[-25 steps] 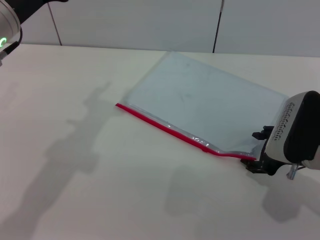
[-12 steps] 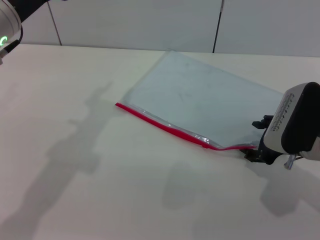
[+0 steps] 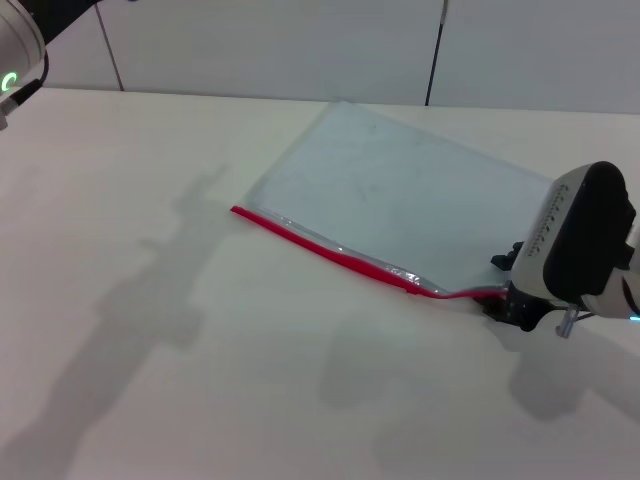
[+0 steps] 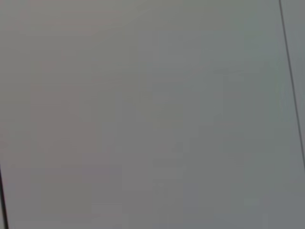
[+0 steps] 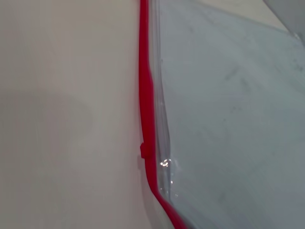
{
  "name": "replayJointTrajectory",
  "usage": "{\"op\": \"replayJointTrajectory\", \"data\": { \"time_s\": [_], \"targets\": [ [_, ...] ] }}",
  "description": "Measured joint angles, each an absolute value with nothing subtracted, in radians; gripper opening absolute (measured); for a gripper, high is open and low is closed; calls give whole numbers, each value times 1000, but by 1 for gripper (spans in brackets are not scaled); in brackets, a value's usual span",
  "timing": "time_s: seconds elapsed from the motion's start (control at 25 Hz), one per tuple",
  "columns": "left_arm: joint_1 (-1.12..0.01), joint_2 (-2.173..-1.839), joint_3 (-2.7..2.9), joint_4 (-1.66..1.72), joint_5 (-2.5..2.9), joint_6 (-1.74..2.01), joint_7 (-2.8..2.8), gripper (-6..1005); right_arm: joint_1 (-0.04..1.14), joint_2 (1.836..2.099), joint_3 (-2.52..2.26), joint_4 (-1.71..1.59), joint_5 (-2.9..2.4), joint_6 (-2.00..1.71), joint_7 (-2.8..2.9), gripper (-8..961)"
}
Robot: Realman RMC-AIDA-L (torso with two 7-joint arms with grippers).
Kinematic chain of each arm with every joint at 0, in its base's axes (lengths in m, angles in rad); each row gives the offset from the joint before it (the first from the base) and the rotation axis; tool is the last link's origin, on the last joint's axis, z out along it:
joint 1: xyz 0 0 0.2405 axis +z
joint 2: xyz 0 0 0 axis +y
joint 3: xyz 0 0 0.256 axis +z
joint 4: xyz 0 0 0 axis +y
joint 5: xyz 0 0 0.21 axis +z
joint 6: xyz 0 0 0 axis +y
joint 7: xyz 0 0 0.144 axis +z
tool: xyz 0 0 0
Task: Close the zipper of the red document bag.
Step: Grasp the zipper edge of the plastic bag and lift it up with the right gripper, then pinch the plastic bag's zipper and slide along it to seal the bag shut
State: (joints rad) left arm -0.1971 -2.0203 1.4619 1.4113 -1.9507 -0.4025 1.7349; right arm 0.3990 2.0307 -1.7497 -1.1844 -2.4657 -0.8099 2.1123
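Right claw at the corner of a document bag on a pale bench.
The red document bag lies flat on the white bench, stretching away from the claw toward grey wall panels. Its zipper runs out from the claw, which is partly open, though whether it is moving I cannot tell. The left arm is raised well clear.

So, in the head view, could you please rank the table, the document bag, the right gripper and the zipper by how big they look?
1. Table
2. Document bag
3. Right gripper, though it is enlarged by nearness to the camera
4. Zipper, long but very thin
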Motion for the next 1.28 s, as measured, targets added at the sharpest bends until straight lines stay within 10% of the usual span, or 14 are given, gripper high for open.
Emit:
{"op": "replayJointTrajectory", "data": {
  "time_s": [0.8,1.28],
  "targets": [
    [-203,-2007,1459,1412,-1910,-427,1669,582,409,2028,-1738,-1243,-2452,-861,2161,207],
    [-344,-1985,1435,1438,-1379,-711,1300,580,364,2027,-1711,-1368,-2451,-901,2164,133]
  ]
}}
